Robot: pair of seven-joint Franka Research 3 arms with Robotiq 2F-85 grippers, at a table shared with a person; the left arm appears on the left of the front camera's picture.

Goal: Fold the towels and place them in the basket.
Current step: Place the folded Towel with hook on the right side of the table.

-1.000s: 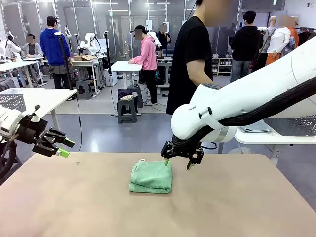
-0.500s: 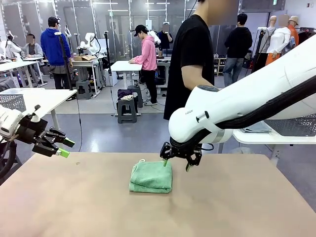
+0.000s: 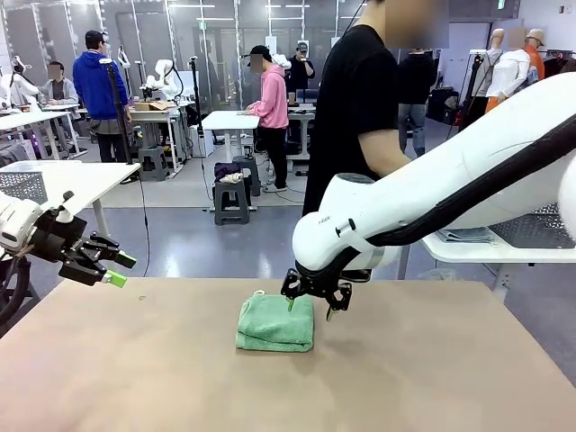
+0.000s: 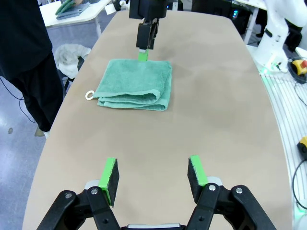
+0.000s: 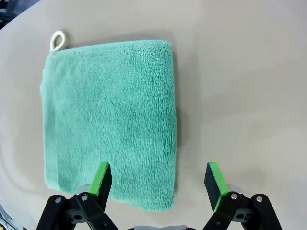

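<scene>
A mint green towel [image 3: 274, 322] lies folded into a square near the table's far middle, with a small white loop at one corner [image 4: 134, 84] [image 5: 110, 120]. My right gripper [image 3: 309, 309] [image 5: 158, 178] is open and hangs just above the towel's right edge, with one finger over the cloth and the other over bare table. It also appears in the left wrist view as the right gripper [image 4: 145, 45] beyond the towel. At the table's left edge my left gripper [image 3: 121, 270] [image 4: 153, 173] is open and holds nothing. Baskets are in view on the side tables.
A person in a black shirt [image 3: 360, 108] stands at the far side of the tan table [image 3: 432, 378]. Pale grey perforated baskets [image 3: 22, 184] [image 3: 540, 229] sit on side tables to the left and right. The right arm's base [image 4: 280, 33] stands beside the table.
My right gripper has moved left and now hangs over the towel's right edge. The person has shifted slightly. The left arm has not moved.
</scene>
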